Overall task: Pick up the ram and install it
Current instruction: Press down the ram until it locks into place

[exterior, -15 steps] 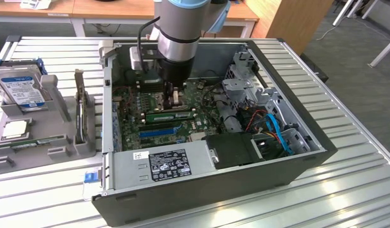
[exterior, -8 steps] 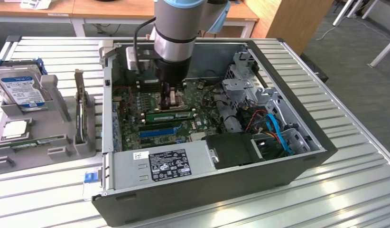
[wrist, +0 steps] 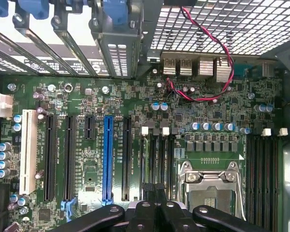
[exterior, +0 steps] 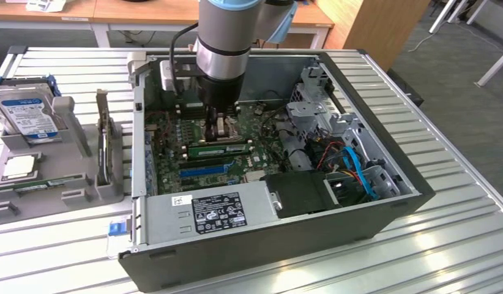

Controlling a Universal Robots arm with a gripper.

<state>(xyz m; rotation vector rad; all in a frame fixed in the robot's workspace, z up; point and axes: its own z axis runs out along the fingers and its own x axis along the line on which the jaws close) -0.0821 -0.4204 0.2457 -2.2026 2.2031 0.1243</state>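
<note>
Open computer case [exterior: 260, 245] lies on its side on a ribbed metal table [exterior: 447, 202], motherboard [exterior: 210, 153] facing up. Robot arm [exterior: 223, 49] reaches straight down into the case; gripper [exterior: 221, 131] sits low over the board, fingers closed together. A green ram [exterior: 220, 148] stick stands on edge in a memory slot on the board just below the gripper, toward the exterior view's near side. A blue slot [exterior: 207, 170] runs parallel, nearer the power supply [exterior: 210, 211]. Blue cables [exterior: 358, 171] and a red wire sit by the drive bay at the exterior view's right. At the exterior view's left, a grey fixture [exterior: 55, 177] carries a hard drive [exterior: 27, 113], propped tilted, and a processor [exterior: 16, 165].
</note>
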